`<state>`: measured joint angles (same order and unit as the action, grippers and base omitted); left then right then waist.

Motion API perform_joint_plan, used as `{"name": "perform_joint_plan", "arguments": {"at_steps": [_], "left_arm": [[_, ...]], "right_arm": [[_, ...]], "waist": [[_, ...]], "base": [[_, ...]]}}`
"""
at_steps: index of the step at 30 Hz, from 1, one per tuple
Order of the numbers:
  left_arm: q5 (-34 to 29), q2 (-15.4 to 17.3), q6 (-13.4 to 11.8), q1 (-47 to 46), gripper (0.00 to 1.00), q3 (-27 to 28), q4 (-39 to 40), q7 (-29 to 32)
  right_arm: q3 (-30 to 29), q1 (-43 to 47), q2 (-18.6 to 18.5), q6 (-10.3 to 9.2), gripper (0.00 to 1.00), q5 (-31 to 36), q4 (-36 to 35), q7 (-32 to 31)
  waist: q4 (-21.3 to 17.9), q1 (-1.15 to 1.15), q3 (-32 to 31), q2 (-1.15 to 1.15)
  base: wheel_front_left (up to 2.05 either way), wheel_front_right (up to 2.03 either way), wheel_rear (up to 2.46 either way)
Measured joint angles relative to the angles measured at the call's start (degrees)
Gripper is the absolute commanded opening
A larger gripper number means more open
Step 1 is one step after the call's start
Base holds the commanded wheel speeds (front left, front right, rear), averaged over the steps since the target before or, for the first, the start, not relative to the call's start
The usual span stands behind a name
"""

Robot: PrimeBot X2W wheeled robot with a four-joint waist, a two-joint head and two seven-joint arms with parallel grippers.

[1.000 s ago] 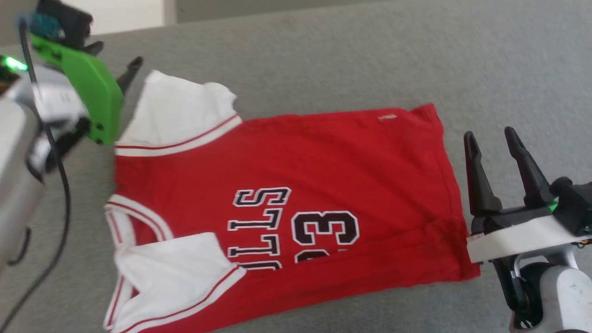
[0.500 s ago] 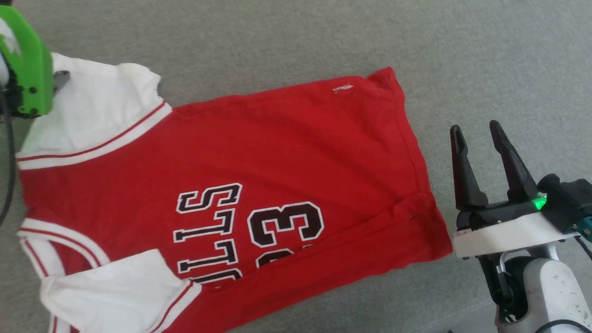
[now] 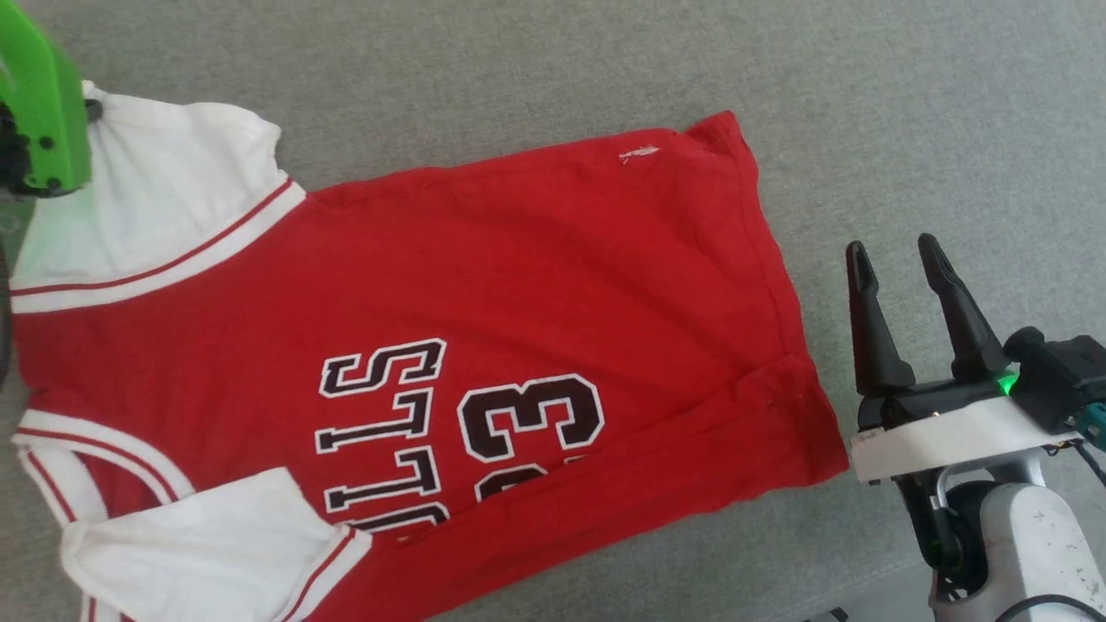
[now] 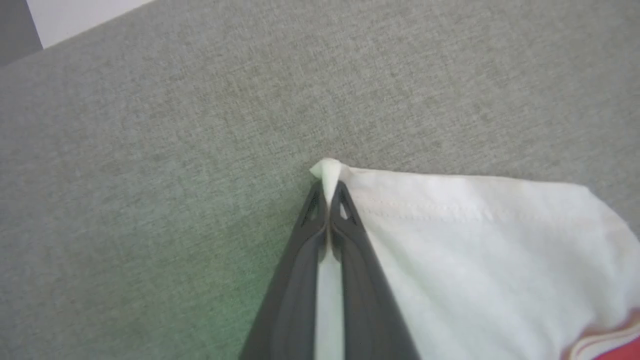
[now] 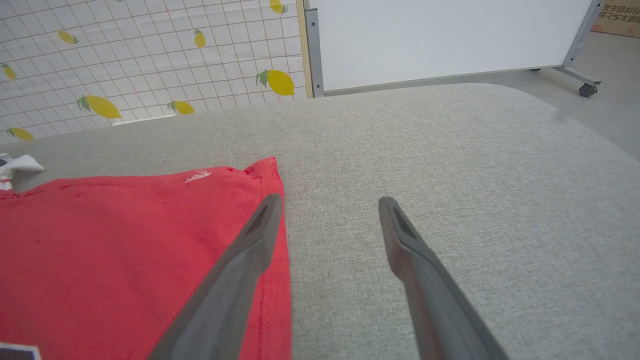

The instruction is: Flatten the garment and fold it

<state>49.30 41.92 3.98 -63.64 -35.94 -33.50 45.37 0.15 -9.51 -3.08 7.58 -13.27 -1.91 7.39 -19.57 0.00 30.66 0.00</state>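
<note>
The garment (image 3: 484, 285) is one red jersey, lying spread on the grey tabletop (image 3: 864, 86) between my two claws. I count two white sleeve panels, one at the far shoulder (image 3: 164, 190) and one at the near shoulder (image 3: 216, 536), one block of white-outlined lettering (image 3: 389, 432) and two digits (image 3: 527, 423).

The left claw (image 4: 327, 192) is pinched tight on the corner of the far sleeve. A small tuft of white cloth pokes out past its tips, and the rest of the sleeve fans away to that claw's right. From the head camera I see that claw's green housing (image 3: 39, 112) over the sleeve corner, with the fingers almost wholly hidden behind it.

The right claw (image 3: 894, 255) stands spread wide and holds nothing. The garment's hem lies just to its left. In the right wrist view that claw's left finger (image 5: 240, 260) crosses in front of the hem edge, and I cannot tell whether it touches the cloth.

A strip of red fabric along the near side is folded over, covering the lowest letter and most of the second digit. The near shoulder runs off the bottom left of the head view. A tiny white mark (image 3: 638, 154) sits near the far hem corner, too small to make out.
</note>
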Motion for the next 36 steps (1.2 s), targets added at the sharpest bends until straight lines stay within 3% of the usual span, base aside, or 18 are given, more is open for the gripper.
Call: {"name": "perform_joint_plan", "arguments": {"at_steps": [7, 15, 19, 25, 30, 36], "left_arm": [[-2.47, -1.87, 1.33, 1.66, 0.0, -1.68, 1.63, -9.74], [-5.58, -4.1, 1.55, 6.32, 0.0, -2.93, 10.35, -21.64], [-6.34, -4.55, -0.51, 9.5, 0.0, -2.98, 17.74, -25.87], [-7.9, -4.07, -4.09, 14.73, 0.0, -3.23, 29.34, -27.98], [-8.36, -3.71, -8.35, 19.08, 0.0, -2.72, 38.22, -30.02], [-9.21, -3.76, -10.2, 22.3, 0.0, -4.23, 43.74, -30.4]], "right_arm": [[-1.16, -0.23, -1.92, 0.0, 1.0, 2.54, -1.13, -6.94], [-0.2, -4.24, -13.85, 0.01, 1.0, -0.88, -2.43, -25.92], [2.11, -9.21, -19.91, 0.01, 1.0, -3.93, -1.67, -36.98], [6.75, -16.92, -25.91, 0.0, 1.0, -8.13, 3.24, -49.31], [11.88, -22.61, -29.0, 0.01, 1.0, -9.0, 9.77, -53.9], [16.93, -26.74, -31.14, 0.0, 1.0, -8.73, 17.35, -55.48]], "waist": [[2.8, 0.0, -3.08, 0.0], [8.75, 0.0, -6.58, 0.0], [12.23, 0.0, -7.8, 0.0], [17.27, 0.0, -8.48, 0.0], [20.87, 0.0, -7.82, 0.0], [24.03, -0.01, -6.08, 0.0]], "base": [[0.0, 0.0, 0.0], [0.0, 0.0, 0.0], [0.0, 0.0, 0.0], [0.0, 0.0, 0.0], [0.0, 0.0, 0.0], [0.0, 0.0, 0.0]]}}
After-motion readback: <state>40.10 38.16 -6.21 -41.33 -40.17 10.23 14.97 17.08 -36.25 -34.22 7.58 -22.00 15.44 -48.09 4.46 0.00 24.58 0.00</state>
